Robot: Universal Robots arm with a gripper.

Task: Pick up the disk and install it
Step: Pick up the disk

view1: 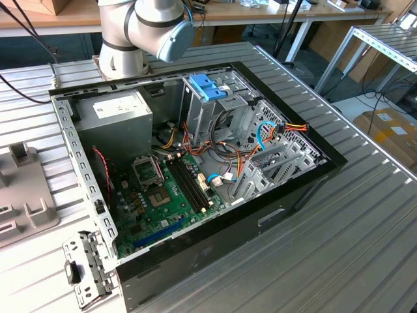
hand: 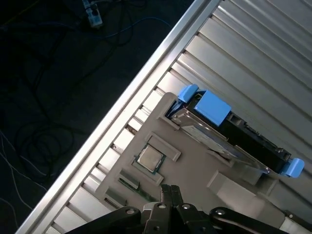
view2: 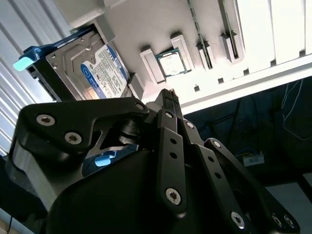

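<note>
An open computer case [view1: 71,130] lies mid-frame in the exterior view on a ribbed metal table [view1: 365,228]. Inside it are a green motherboard [view1: 156,195] at lower left, a grey power supply [view1: 120,120] at upper left and a light-blue bracket [view1: 210,87] atop the drive cage. A grey moulded tray [view1: 26,189] sits at the exterior view's left edge, and both wrist views show what looks like a processor chip [hand: 149,158] [view2: 170,63] seated in such a tray.

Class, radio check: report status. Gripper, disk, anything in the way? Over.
Gripper shut, empty, over grey holder. Disk propped in holder slot, not gripped. Processor chip lies nearer; nothing seen blocking the disk.
</note>
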